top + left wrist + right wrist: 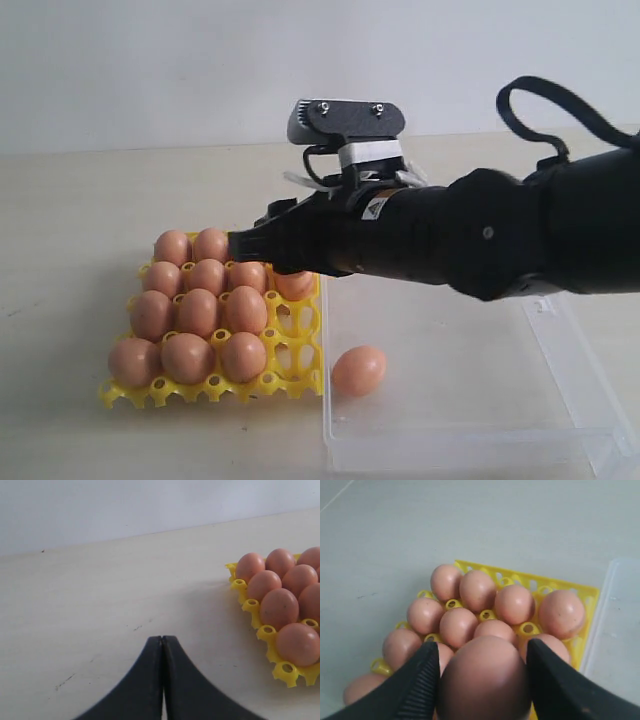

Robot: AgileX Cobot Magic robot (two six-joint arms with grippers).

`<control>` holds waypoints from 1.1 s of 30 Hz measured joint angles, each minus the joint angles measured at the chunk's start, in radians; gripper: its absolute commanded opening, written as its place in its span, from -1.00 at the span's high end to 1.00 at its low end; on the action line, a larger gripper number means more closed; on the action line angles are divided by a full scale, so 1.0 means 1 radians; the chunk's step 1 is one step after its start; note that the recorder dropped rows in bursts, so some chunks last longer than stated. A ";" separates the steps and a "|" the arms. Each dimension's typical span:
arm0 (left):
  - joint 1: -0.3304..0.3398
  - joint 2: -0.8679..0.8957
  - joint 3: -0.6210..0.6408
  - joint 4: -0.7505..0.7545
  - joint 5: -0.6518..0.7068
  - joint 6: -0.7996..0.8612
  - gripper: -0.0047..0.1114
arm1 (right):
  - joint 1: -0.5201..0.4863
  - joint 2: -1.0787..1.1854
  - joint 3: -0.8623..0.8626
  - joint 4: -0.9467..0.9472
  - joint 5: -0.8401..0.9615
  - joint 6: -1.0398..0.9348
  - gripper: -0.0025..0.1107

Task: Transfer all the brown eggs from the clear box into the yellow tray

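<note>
The yellow tray (290, 385) sits left of centre, with several brown eggs (198, 312) in its cups. My right gripper (250, 245) reaches across over the tray's right side. In the right wrist view it (482, 644) is shut on one brown egg (484, 680), held just above the filled cups (477, 590). One more egg (359, 370) lies alone in the clear box (480, 440), near its left wall. My left gripper (162, 639) is shut with nothing in it, over bare table beside the tray (287, 669). It does not show in the exterior view.
The clear box touches the tray's right edge, and its wall (620, 630) shows in the right wrist view. Some cups along the tray's right column (300, 350) hold nothing. A pale wall rises behind the table.
</note>
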 measured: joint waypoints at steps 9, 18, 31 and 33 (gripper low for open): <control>0.000 0.000 0.000 0.000 0.000 0.000 0.92 | 0.054 0.103 0.000 -0.028 -0.137 0.002 0.96; 0.000 0.000 0.000 0.000 0.000 0.000 0.92 | 0.054 0.138 0.000 -0.032 -0.198 0.042 0.96; 0.000 0.000 0.000 0.000 0.000 0.000 0.92 | 0.064 0.198 0.000 -0.029 -0.319 0.089 0.96; 0.000 0.000 0.000 0.000 0.000 0.000 0.92 | 0.064 0.205 0.000 -0.029 -0.320 0.091 0.96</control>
